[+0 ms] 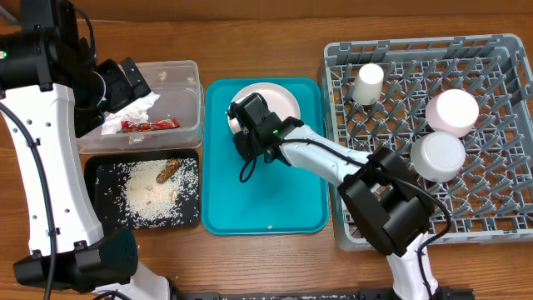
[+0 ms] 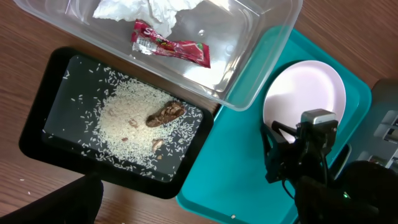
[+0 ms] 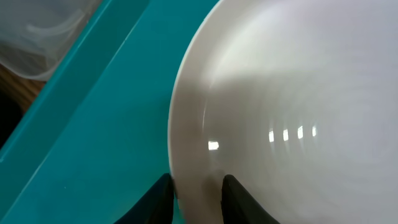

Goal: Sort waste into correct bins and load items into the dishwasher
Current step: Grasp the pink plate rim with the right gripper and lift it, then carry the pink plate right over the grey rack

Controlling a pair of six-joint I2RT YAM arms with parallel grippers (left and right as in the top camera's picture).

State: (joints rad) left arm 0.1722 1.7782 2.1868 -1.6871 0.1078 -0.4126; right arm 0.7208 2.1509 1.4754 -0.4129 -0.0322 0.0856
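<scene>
A white plate (image 1: pixel 279 98) lies at the back of the teal tray (image 1: pixel 266 196). My right gripper (image 1: pixel 241 125) is at the plate's near-left rim. In the right wrist view its fingers (image 3: pixel 196 199) straddle the rim of the plate (image 3: pixel 280 93), one outside and one inside, still part open. My left gripper (image 1: pixel 133 79) hangs open and empty over the clear bin (image 1: pixel 190 117), which holds a crumpled tissue (image 1: pixel 133 108) and a red wrapper (image 1: pixel 150 125). The grey dish rack (image 1: pixel 500 212) on the right holds two white bowls (image 1: pixel 452 111) and a cup (image 1: pixel 367 82).
A black tray (image 1: pixel 98 212) at the front left holds spilled rice (image 1: pixel 154 190) and a brown food scrap (image 1: pixel 169 169). One crumb (image 1: pixel 268 225) lies on the teal tray's front. My right arm reaches across the rack's left edge.
</scene>
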